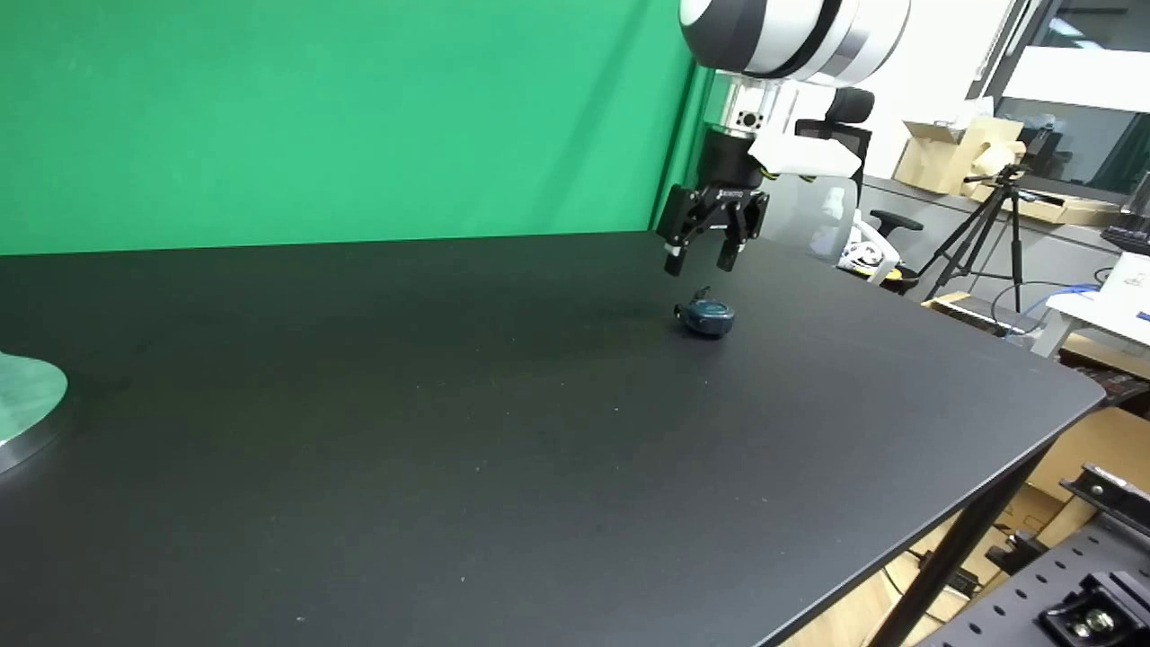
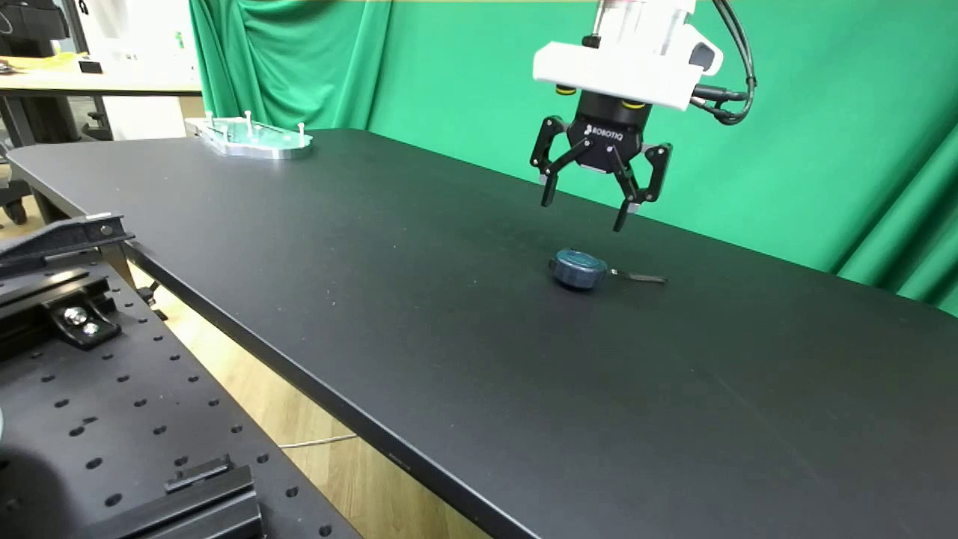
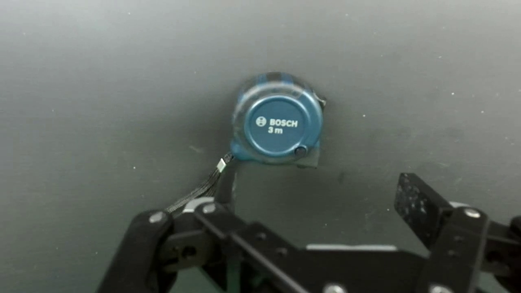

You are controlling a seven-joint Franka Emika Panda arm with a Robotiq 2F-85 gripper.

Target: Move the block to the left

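Before the green curtain (image 2: 838, 142), with the tape-measure block (image 3: 276, 122) on the table (image 2: 449, 352) nearer its back edge and the tool (image 2: 584, 209) spread, empty, above, apparently pre-grasp; next, probably, to descend astride, grip and carry left.

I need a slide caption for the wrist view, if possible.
Wrist view: open gripper, with a blue tape measure marked "BOSCH 3 m" lying ungrasped on the dark tabletop.

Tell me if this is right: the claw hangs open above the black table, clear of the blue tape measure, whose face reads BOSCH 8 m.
The number is wrong: in the wrist view the blue tape measure reads BOSCH 3 m, not 8 m. The claw does hang open above the black table, clear of the blue tape measure.
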